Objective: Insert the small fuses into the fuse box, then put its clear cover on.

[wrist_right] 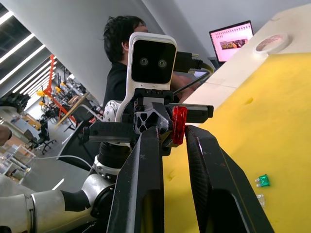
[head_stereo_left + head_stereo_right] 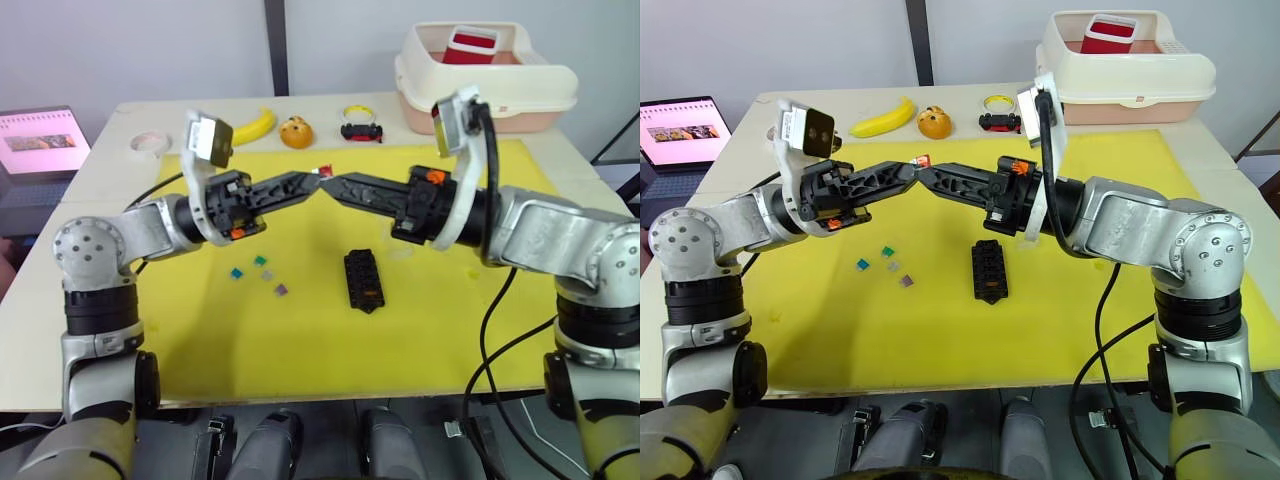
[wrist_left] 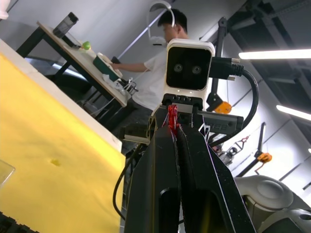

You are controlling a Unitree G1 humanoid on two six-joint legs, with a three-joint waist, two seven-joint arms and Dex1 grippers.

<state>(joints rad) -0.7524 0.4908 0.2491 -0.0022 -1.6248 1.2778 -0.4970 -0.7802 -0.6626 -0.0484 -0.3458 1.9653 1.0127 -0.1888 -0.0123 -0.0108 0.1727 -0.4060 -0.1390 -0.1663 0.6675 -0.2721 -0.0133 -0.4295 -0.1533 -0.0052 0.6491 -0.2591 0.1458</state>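
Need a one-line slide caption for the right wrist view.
Red fuse between the right pincer fingers, left pincer opposite, above the yellow mat.

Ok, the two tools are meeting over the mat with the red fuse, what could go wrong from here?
The red fuse is pinched at the very tips of the shut left tool, above the yellow mat; if the right tool has closed on it off-centre, it may drop and bounce away. A skewed grip would also make seating it in the fuse box harder.

Head stereo overhead; wrist cameras face-to-face
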